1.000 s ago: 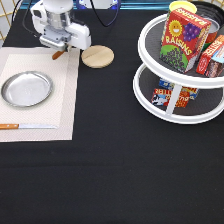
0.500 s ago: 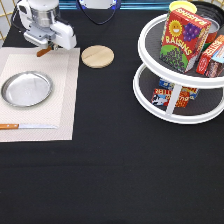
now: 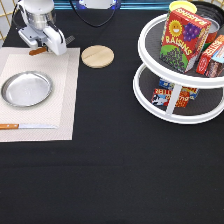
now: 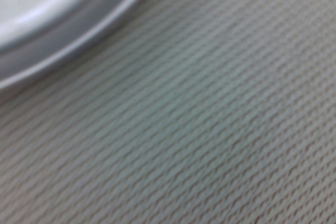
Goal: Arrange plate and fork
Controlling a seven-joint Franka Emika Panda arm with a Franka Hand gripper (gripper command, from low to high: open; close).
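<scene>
Gripper (image 3: 44, 48) apparently clamps the wooden-handled fork (image 3: 36, 51) above the beige woven placemat (image 3: 65, 100), beyond the round silver metal plate (image 3: 26, 89), for laying alongside.

I count one plate (image 3: 26, 89) on one pale placemat (image 3: 65, 100), and one knife (image 3: 27, 126) there too. One fork (image 3: 37, 50) hangs at my one pincer (image 3: 46, 46), its handle and tines showing. One wooden disc (image 3: 97, 56) lies on the table (image 3: 115, 175). One two-tier turntable rack (image 3: 170, 107) stands there: one raisin box (image 3: 184, 41) above, and perhaps three more packages, though they crowd together so I cannot be sure.
</scene>
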